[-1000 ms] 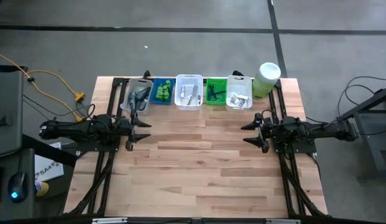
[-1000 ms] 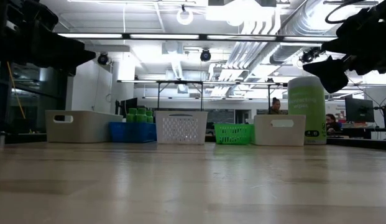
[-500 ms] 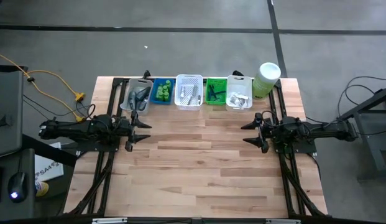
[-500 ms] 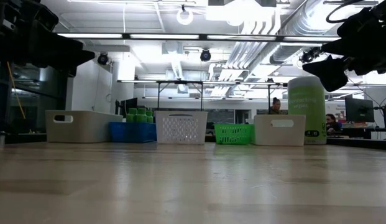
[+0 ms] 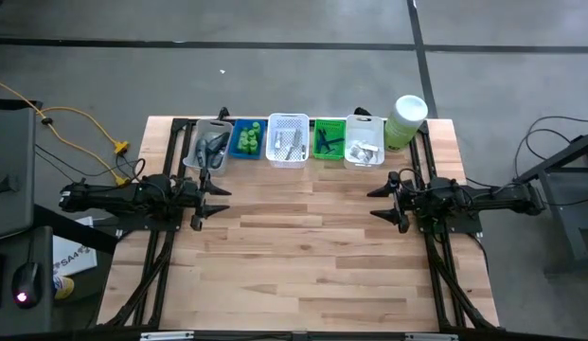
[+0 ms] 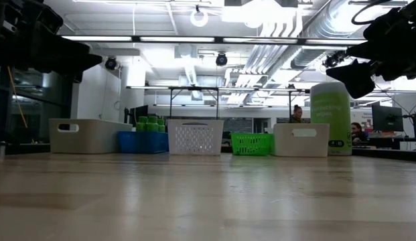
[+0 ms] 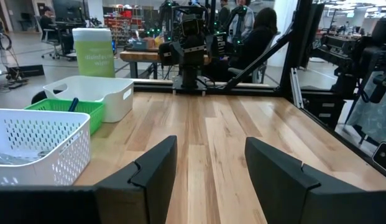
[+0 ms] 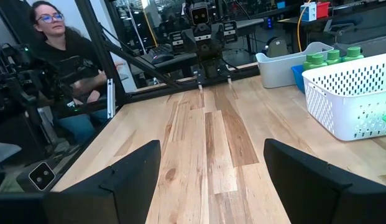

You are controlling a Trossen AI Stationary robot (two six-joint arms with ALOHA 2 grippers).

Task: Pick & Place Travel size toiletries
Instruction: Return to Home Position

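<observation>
The travel size toiletries lie in a row of baskets along the table's far edge. There are dark pieces in the greyish basket [image 5: 210, 147], green bottles [image 5: 247, 140] in the blue one, silvery tubes [image 5: 289, 144] in the white mesh one, dark razors [image 5: 327, 142] in the green one and white sachets [image 5: 366, 150] in the white bin. My left gripper [image 5: 218, 201] hovers open at the table's left side, pointing level toward the right. My right gripper [image 5: 374, 203] faces it from the right side, also open. Both have nothing between their fingers.
A pale-green canister [image 5: 405, 121] with a white lid stands at the far right corner, beside the white bin. Bare wooden table [image 5: 303, 256] stretches between the arms and toward the near edge. A person [image 8: 62, 56] sits beyond the table's left side.
</observation>
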